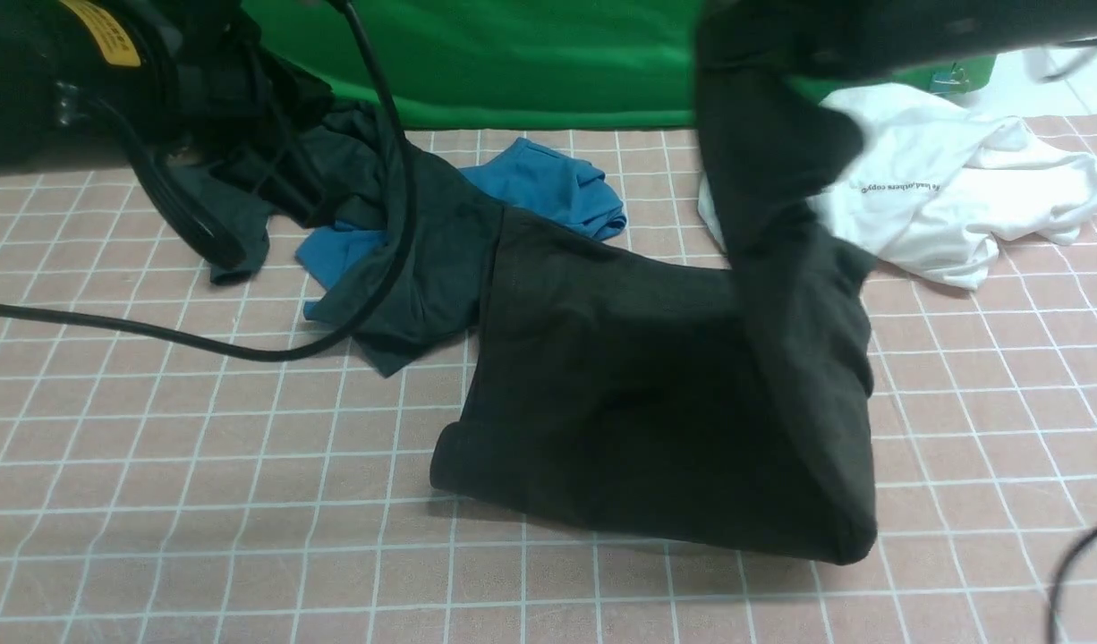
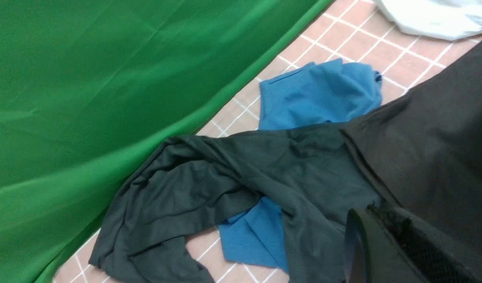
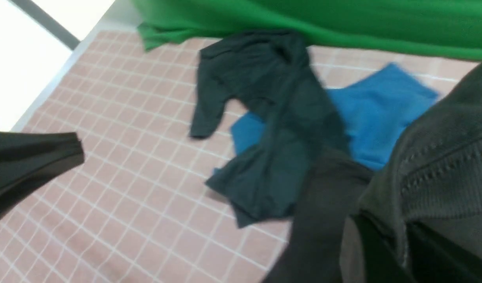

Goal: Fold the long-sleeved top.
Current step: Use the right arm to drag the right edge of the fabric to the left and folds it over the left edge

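Note:
The long-sleeved top (image 1: 638, 385) is brownish-black and lies half folded in the middle of the checked table. Its right side rises in a taut strip (image 1: 781, 224) toward the blurred right arm at the top edge. In the right wrist view my right gripper (image 3: 398, 236) is shut on a stitched, ribbed edge of the top (image 3: 441, 157). My left gripper (image 2: 372, 208) is shut with nothing held. It hovers at the back left (image 1: 217, 241), over the greenish-black shirt and beside the top's edge (image 2: 441, 149).
A greenish-black short-sleeved shirt (image 1: 423, 259) lies crumpled over a blue garment (image 1: 548, 183), touching the top's left edge. A white tee (image 1: 951, 197) is bunched at the back right. A green backdrop (image 1: 531, 63) closes the rear. A black cable (image 1: 155, 335) loops over the left side.

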{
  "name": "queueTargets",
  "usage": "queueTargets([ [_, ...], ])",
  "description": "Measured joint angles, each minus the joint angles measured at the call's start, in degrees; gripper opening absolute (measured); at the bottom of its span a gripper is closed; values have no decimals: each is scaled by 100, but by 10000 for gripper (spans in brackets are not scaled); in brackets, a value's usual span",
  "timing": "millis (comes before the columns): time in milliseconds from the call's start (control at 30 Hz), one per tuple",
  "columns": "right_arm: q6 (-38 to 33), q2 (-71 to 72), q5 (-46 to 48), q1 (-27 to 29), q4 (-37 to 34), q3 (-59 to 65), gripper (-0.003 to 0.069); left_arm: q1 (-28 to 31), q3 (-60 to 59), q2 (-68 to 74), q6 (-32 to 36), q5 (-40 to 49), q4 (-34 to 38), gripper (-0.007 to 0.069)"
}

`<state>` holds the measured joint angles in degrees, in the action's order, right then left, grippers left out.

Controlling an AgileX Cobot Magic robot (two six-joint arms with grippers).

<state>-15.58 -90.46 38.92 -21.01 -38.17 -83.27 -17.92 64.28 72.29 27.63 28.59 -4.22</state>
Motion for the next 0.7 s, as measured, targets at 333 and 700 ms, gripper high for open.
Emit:
queueTargets([
  [333, 77, -1618, -438, -744, -130, -599, 85, 0, 0, 0, -107, 0, -44, 17],
  [700, 744, -2329, -579, -874, -487, -923, 408, 0, 0, 0, -111, -5, -44, 17],
])
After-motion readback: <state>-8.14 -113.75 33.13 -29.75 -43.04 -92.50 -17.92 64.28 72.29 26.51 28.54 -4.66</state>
